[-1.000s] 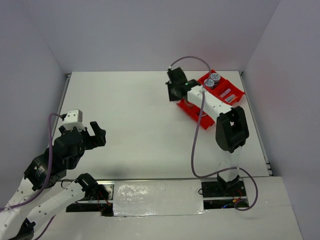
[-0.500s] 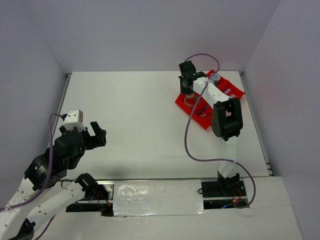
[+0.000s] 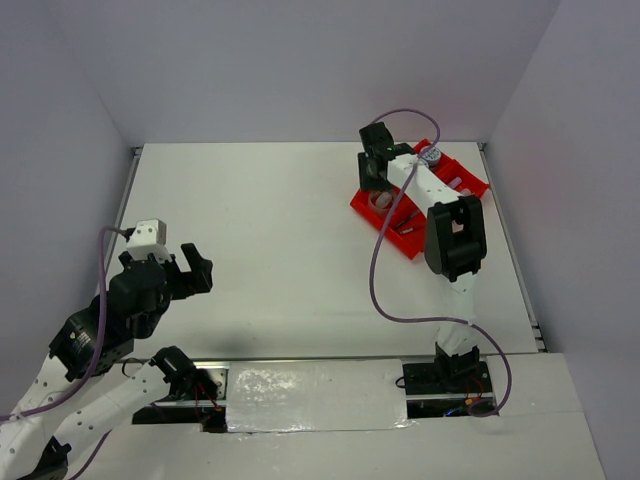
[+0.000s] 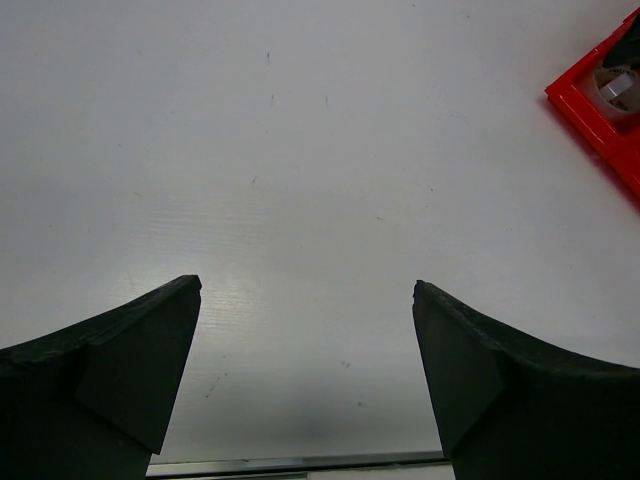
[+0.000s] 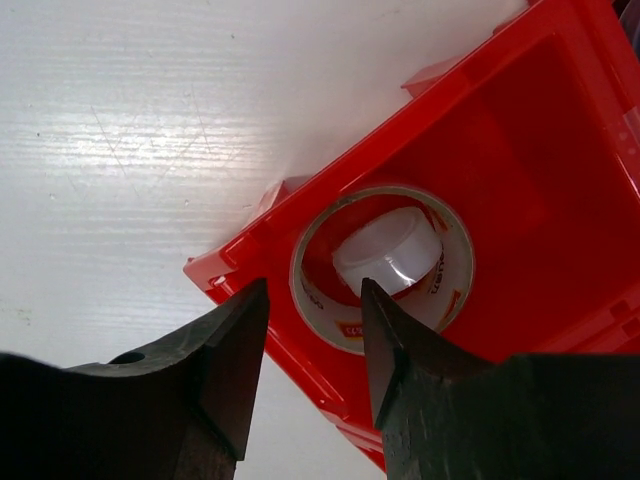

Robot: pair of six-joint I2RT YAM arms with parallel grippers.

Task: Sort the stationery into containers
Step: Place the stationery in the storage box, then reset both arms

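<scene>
**Tape rolls nested in the tray's corner, right claw poised just above**

The right claw hangs over the corner compartment of the bright red plastic divided tray, which sits at the upper right of the overhead view. Its jaws are a narrow gap apart with nothing between them. That opening is much wider than the wall of the silvery tape roll lying flat below, so the claw is probably set to that width for handling the roll by its rim.

The roll fills only the corner end of its compartment and lies close to the corner walls. The small clear tape ring rests tilted inside the roll's hole, a nesting that puts both tapes in one compartment.

At the tray's far end, near the top of the overhead frame, a round tub with a blue-white patterned lid shows beside the arm, which hides part of the other compartments.

The left claw is spread wide and holds nothing. It sits at the left of the overhead view over the white counter, well apart from the tray. This looks like parking it clear of the working arm.

The roll's inner band carries red print, but it is too small and curved to read. No other brand or label can be made out.
</scene>
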